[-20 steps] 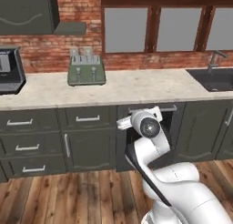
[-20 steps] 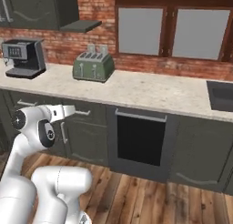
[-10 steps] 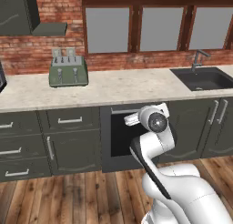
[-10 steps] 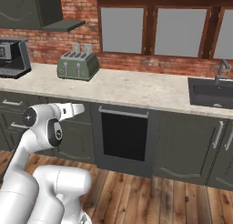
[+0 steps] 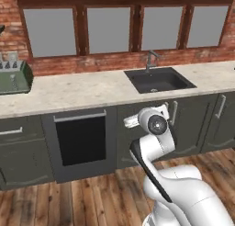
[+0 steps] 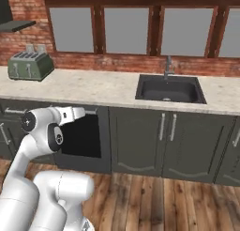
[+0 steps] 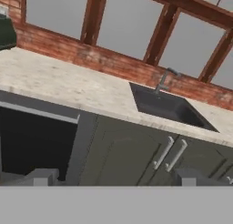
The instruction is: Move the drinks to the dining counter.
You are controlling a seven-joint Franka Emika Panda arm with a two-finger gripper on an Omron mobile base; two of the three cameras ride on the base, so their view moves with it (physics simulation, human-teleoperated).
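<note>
Everything in both base views has slid left since a second ago, so the base has driven sideways along the counter; the toaster now sits far left and the black sink has come near the middle. Folded low, the white arm holds its gripper level, below the counter edge, facing the dark cupboard doors under the sink. Its 2 fingertips are spread wide and hold nothing. I cannot see the drinks.

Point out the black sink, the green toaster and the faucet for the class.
black sink (image 6: pixel 169 90), right base view, on its basin floor.
green toaster (image 6: pixel 30 66), right base view, on its front face.
faucet (image 5: pixel 149 60), left base view, on its upright stem.
</note>
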